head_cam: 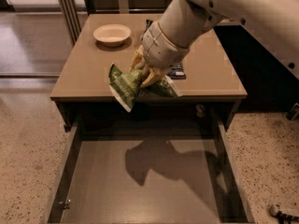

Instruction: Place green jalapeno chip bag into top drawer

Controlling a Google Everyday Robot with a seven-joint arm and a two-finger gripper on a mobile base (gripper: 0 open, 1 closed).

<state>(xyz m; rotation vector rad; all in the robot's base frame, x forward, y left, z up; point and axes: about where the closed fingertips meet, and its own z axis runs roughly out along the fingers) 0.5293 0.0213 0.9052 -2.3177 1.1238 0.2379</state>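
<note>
My gripper (144,73) is shut on the green jalapeno chip bag (125,85), a crinkled light-green bag with white ends. It holds the bag in the air over the front edge of the tan table (84,73), at the back of the open top drawer (140,185). The bag hangs tilted, with one white end pointing down to the left. The drawer is pulled out toward me, and its flat grey-brown bottom carries the shadow of the arm and bag.
A white bowl (112,34) sits at the table's back left. A small dark bar wrapper (177,71) lies on the table behind the gripper, partly hidden. A dark bag (148,24) shows behind the arm. Speckled floor lies on both sides.
</note>
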